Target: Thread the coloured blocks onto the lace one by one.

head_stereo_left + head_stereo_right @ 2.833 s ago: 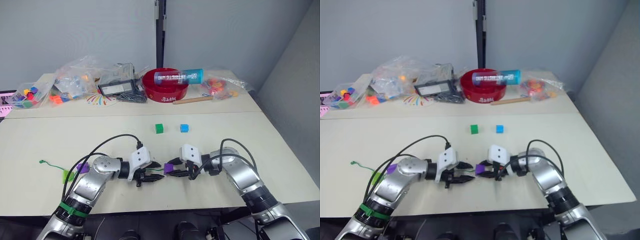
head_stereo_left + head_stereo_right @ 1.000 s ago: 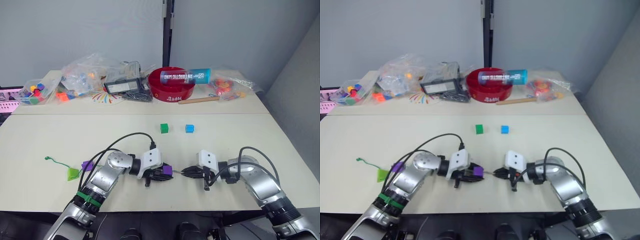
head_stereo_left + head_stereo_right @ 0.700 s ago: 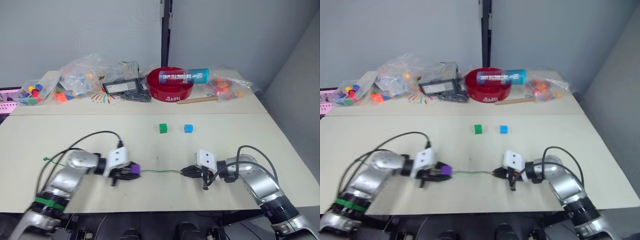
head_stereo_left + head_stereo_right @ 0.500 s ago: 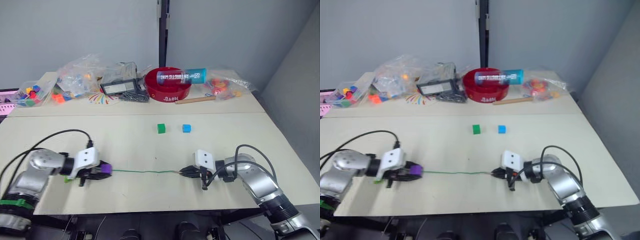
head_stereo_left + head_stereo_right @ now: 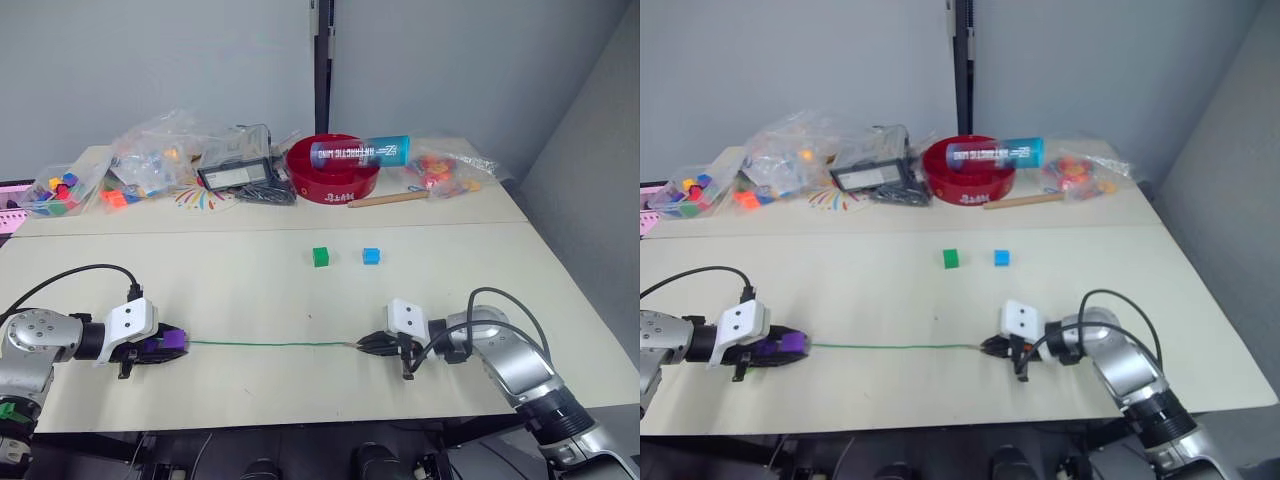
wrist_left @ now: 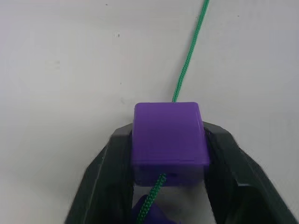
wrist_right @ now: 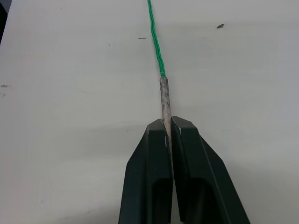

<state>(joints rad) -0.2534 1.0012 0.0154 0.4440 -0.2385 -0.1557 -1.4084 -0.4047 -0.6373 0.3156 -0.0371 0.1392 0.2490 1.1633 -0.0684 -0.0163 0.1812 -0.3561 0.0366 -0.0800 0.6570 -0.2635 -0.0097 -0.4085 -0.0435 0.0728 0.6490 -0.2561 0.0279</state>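
Lace [image 5: 270, 344], thin and green, runs in a nearly straight line across the lower middle of the frame, stretched over the pale surface [image 5: 250, 290] between the robot's two hands. At lower left, the left hand [image 5: 160, 346] is clamped on a purple block [image 6: 169, 135], its two black fingers [image 6: 105, 170] pressed against opposite sides of the cube; the cord passes through the cube's hole and comes out on the wrist side, where a second purple block [image 6: 152, 218] shows partly, close behind the first. At lower right of centre, the right hand [image 5: 372, 344] pinches the lace's stiff pale tip [image 7: 164, 100], fingers [image 7: 149, 168] drawn almost together around it, the green cord leaving the tip and heading away toward the left hand. Two loose blocks sit apart from the lace in the middle of the frame: a dark green block [image 5: 320, 257] and, just to its right, a blue block [image 5: 371, 256], both resting on the surface. Along the top edge of the surface lie clear bags of toy pieces [image 5: 160, 160], a red bowl [image 5: 340, 175] with a blue tube [image 5: 360, 153] across it, and a wooden stick [image 5: 385, 200].
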